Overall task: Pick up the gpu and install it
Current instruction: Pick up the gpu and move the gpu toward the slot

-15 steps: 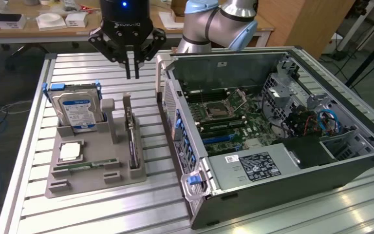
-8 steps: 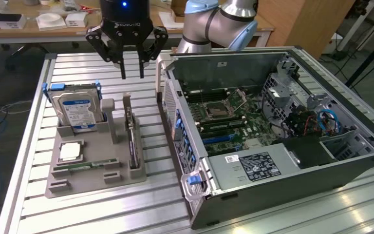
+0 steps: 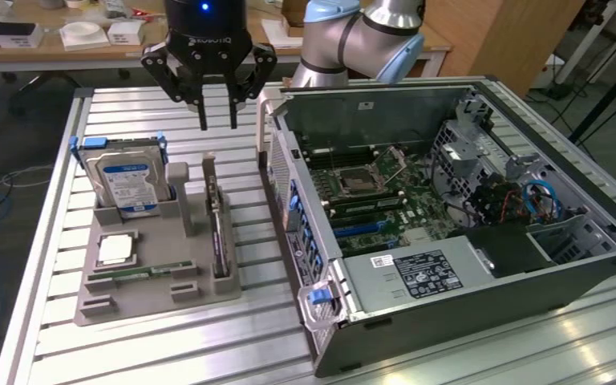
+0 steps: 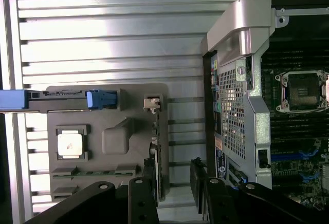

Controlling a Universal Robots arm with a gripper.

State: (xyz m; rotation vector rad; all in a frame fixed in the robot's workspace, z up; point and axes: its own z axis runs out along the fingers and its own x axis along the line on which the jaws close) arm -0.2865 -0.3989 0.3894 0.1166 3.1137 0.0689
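Two fingers of the gripper are partly open, with nothing between them, above the far end of the grey tray. The gpu is seen standing on edge in its tray slot, untouched, beside the open computer case. The pick-up step is judged to be in hand. A grip calls for the fingers to be lined up astride the card's thin upper edge.

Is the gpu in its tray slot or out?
In: the gpu stands on edge in the grey tray, open gripper above it.
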